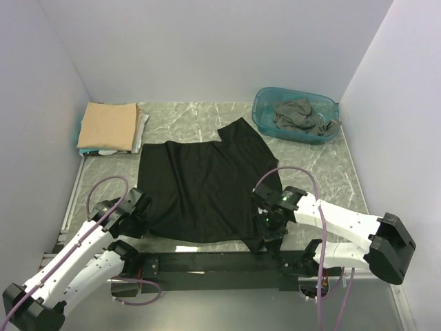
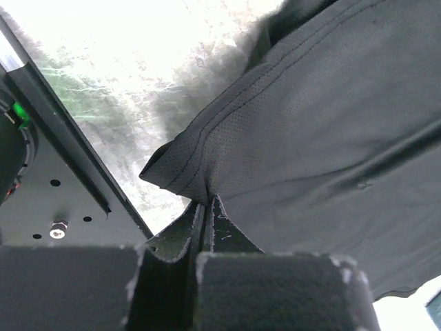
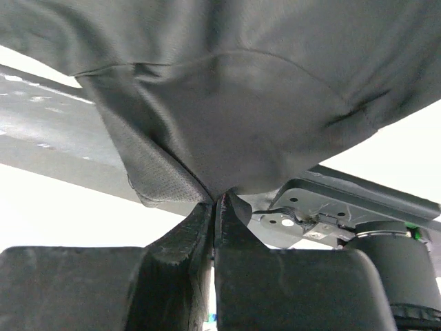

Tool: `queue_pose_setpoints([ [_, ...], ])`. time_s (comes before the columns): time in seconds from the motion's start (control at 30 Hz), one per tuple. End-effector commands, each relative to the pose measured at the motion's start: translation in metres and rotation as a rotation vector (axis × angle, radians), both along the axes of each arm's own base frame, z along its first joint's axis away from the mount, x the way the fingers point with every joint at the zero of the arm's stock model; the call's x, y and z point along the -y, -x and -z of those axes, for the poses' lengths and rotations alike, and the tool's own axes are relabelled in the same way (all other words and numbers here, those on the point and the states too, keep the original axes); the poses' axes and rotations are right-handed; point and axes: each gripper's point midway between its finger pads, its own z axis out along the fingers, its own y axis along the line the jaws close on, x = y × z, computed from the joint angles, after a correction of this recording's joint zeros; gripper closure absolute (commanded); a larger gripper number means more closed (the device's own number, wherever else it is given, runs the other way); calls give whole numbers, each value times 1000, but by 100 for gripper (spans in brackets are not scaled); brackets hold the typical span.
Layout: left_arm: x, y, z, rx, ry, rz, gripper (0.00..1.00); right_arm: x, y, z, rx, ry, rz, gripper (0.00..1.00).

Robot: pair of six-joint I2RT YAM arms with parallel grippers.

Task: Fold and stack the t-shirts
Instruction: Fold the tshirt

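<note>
Marbled surface [image 1: 207,121] carries the black t-shirt [image 1: 200,186] spread flat at its middle, left claw [image 2: 204,207] clamped on its near-left corner and right claw [image 3: 215,203] on its near-right, so the cloth stretches away from both arms alike.

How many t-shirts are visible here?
3 for certain: the black t-shirt spread mid-table, pinched by left gripper and right gripper; the grey t-shirt in the teal tub, far right; the tan t-shirt folded, far left, where pale cloth beneath may hide more.
</note>
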Motion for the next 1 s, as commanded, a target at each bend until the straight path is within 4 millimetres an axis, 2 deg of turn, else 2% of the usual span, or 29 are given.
queue_pose_setpoints([
  [0.0, -8, 3, -8, 5, -16, -64, 99, -6, -8, -20, 35, -54, -61, 100],
  [0.13, -9, 11, -6, -34, -18, -86, 99, -14, 0, -26, -16, -105, -121, 100],
  [0.23, -9, 11, -6, -49, -30, -84, 99, -13, 0, -26, -30, -91, -155, 100],
  [0.4, -9, 10, -6, -47, -30, -96, 99, -13, -12, -27, -6, -94, -152, 100],
  [0.47, -12, 7, -7, -28, -41, -120, 99, -11, -26, -30, 26, -93, -107, 100],
  [0.67, -13, -23, -28, 47, -107, -103, 99, -9, -72, -48, 158, -96, -53, 100],
  [0.83, 1, -51, -38, 123, -88, -75, 99, -10, -99, -62, 245, -75, -51, 100],
  [0.97, -3, -63, -45, 173, -119, -90, 99, -5, -119, -66, 278, -36, -40, 100],
])
